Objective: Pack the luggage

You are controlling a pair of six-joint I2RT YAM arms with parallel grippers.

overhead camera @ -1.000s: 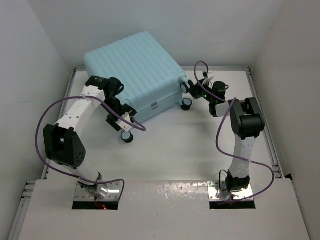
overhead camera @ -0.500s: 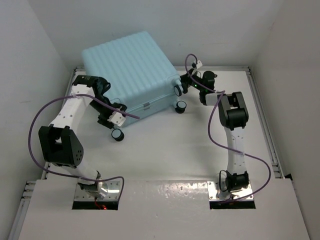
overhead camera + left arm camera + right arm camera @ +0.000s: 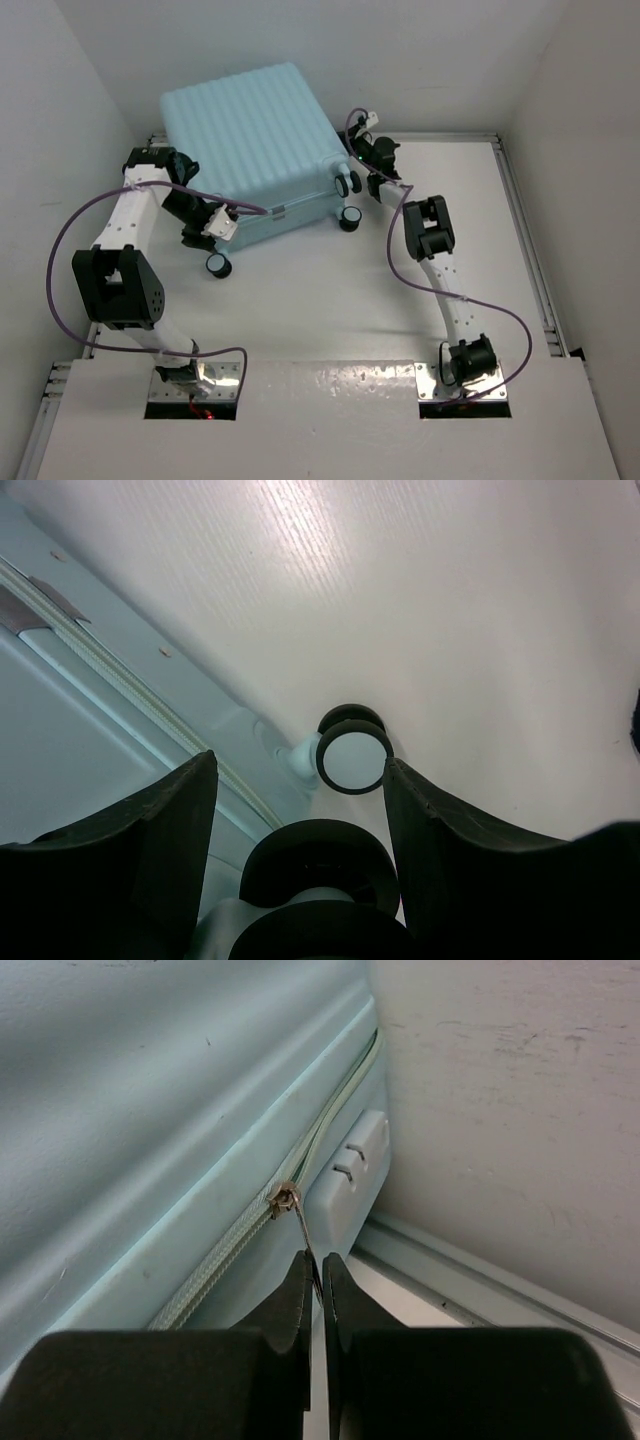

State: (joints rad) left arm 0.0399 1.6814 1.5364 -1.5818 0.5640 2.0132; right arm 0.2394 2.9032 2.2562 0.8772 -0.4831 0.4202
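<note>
Suitcase lies flat at far left corner of bench, lid down, ribbed shell up, wheels on its near side. Contents unseen. Judged to be at the zipping-up stage, with the packing itself likely done. How much zipper is left to run, cannot tell.

Right arm is stretched long toward far edge. Its end effector is pinched tight on the zipper pull at the suitcase's right side.

Left arm is folded in along left edge. Its end effector is part open, jaws straddling a wheel, no firm clamp visible.
</note>
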